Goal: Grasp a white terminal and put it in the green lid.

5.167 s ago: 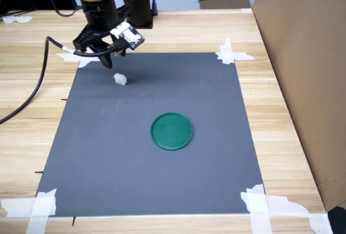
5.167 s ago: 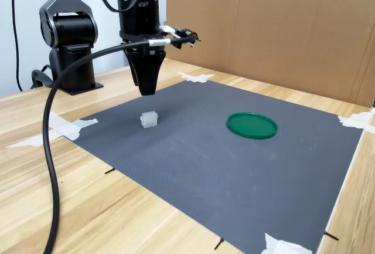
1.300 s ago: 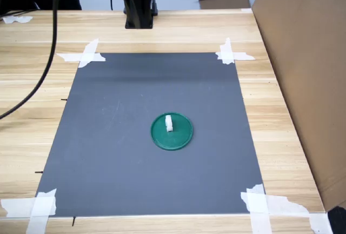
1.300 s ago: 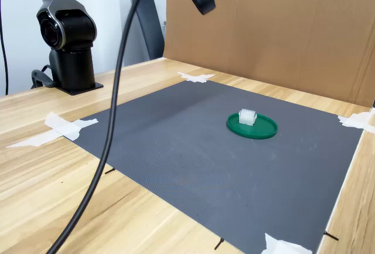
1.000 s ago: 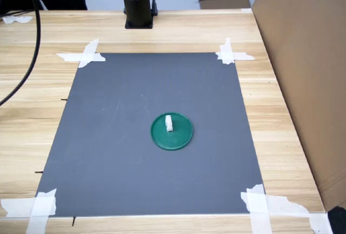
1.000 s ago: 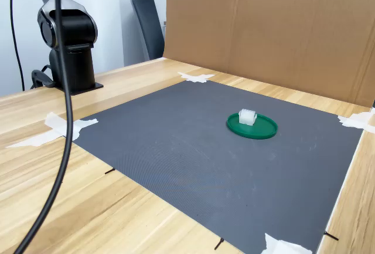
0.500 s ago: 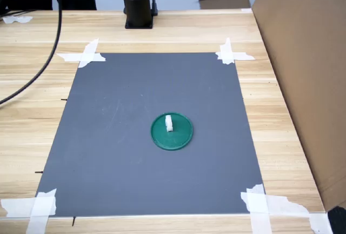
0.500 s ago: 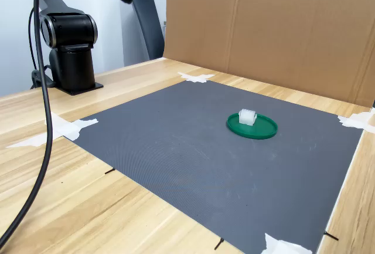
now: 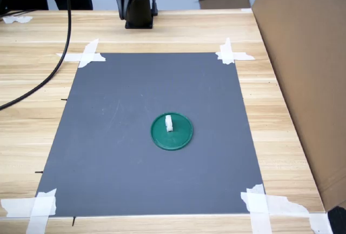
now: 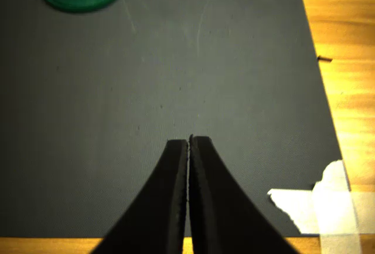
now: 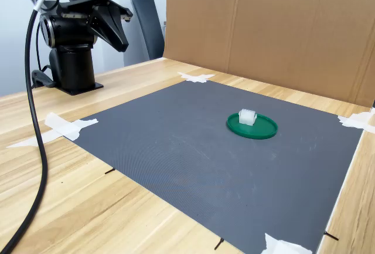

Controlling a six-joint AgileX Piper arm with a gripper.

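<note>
Resting inside the green lid (image 9: 172, 132), the white terminal (image 9: 168, 123) is standing upright on the disc's floor, off-centre toward the rim in both exterior views. The lid is lying flat near the middle of the dark grey mat (image 9: 124, 153), which is taped at its corners to the wooden table (image 9: 281, 136) with white tape strips (image 9: 84, 57).

The gripper (image 10: 188, 144) is hanging above the mat's edge, well apart from the lid, with nothing between its fingers (image 10: 170, 207). In the wrist view the two black fingers are pressing together along their length, showing only a hairline seam.

In the second exterior view the gripper (image 11: 119, 41) is sitting high beside the arm's black base (image 11: 71, 69), pointing down toward the table. A black cable (image 11: 32, 142) is trailing across the wood. A cardboard panel (image 11: 281, 31) is standing along the table's far side.
</note>
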